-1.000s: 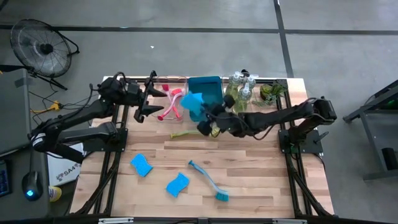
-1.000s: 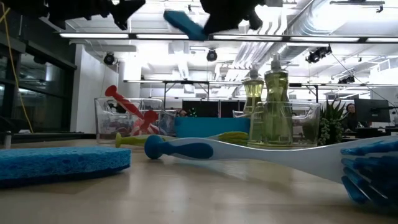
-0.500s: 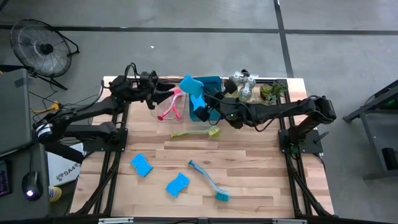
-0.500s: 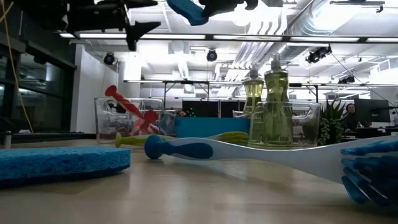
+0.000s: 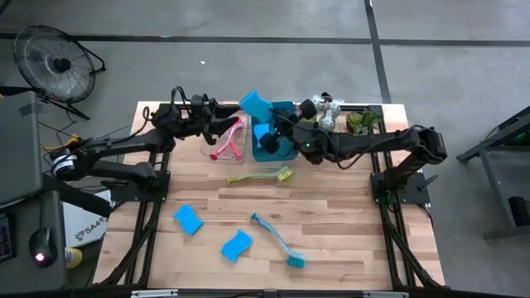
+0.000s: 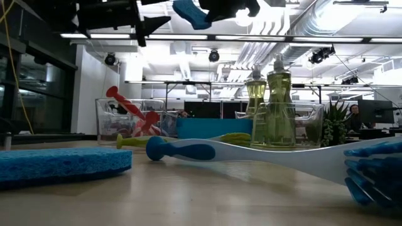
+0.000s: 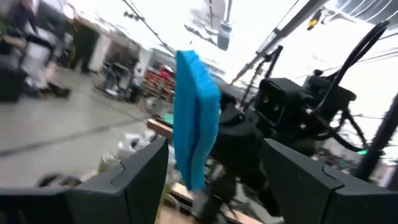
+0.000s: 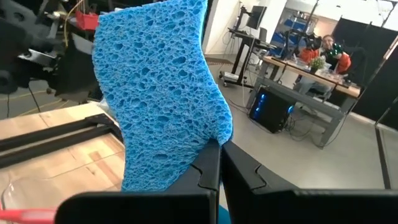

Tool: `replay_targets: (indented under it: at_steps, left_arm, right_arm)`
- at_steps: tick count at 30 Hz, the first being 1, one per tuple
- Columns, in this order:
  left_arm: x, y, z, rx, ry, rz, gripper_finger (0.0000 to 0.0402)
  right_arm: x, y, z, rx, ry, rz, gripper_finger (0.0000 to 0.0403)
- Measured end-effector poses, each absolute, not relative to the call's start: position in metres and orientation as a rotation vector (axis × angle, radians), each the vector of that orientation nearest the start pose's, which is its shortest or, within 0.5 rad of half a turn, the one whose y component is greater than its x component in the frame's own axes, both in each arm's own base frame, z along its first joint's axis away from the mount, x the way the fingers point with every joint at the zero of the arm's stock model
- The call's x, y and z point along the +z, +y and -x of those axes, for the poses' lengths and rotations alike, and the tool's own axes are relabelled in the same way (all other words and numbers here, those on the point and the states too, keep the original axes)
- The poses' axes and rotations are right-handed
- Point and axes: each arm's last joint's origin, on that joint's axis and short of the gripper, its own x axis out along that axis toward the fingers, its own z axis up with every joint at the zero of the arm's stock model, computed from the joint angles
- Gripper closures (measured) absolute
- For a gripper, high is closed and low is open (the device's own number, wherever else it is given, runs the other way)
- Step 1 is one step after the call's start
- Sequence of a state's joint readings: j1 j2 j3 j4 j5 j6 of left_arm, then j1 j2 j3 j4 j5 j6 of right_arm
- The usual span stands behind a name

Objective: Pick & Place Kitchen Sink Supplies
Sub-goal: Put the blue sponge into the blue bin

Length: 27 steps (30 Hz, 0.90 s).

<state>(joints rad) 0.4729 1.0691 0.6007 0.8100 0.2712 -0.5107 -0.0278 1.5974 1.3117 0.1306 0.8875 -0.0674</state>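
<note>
My right gripper [image 5: 268, 122] is shut on a bright blue sponge [image 5: 253, 104], high over the far left corner of the blue bin [image 5: 281, 147]. My left gripper [image 5: 233, 115] stands open just left of that sponge and points at it; in the left wrist view the sponge [image 7: 194, 118] shows between its fingers, farther off and untouched. Two more sponges [image 5: 189, 219] [image 5: 236, 245] and a teal brush [image 5: 277, 240] lie flat on the near table. A yellow-green brush [image 5: 262, 175] lies in front of the bin. My right gripper pinches one end of the sponge [image 8: 204, 135] between its two fingers. The fingers come about level from the table's right. The sponge sticks out past the fingertips toward the left arm, standing on edge and lifted clear of everything.
Pink brushes [image 5: 226, 137] lie in a clear tray left of the bin. Pump bottles [image 5: 325, 112] stand in a clear tray [image 6: 314, 122] right of it, beside a small plant [image 5: 361, 122]. The bare wooden middle of the table [image 5: 331, 215] has room.
My right gripper has risen and gone toward the far edge with the sponge, from above the left middle of the bin to above its far left corner. My left gripper has swung toward the table's right, rolled, and now points at the sponge, staying open.
</note>
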Motion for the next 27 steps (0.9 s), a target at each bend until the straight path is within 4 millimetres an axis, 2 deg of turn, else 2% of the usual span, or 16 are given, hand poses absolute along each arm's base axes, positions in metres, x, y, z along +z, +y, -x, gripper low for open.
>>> replay_targets:
  at_steps: [7, 13, 17, 21, 27]
  left_arm:
    - [0.326, 0.098, -0.229, 0.163, -0.372, 0.264, 0.0147]
    - [0.330, 0.103, -0.247, 0.166, -0.332, 0.266, 0.0147]
    - [0.333, 0.105, -0.250, 0.172, -0.338, 0.265, 0.0151]
    - [0.334, 0.106, -0.251, 0.185, -0.331, 0.270, 0.0177]
    - [0.334, 0.107, -0.251, 0.202, -0.334, 0.273, 0.0244]
  right_arm:
    - [0.343, -0.035, -0.363, -0.910, 0.173, 0.122, 0.0402]
    - [0.343, -0.035, -0.363, -0.909, 0.176, 0.129, 0.0403]
    - [0.343, -0.034, -0.363, -0.909, 0.178, 0.131, 0.0403]
    - [0.341, -0.034, -0.363, -0.908, 0.191, 0.136, 0.0403]
    - [0.341, -0.034, -0.363, -0.907, 0.192, 0.139, 0.0403]
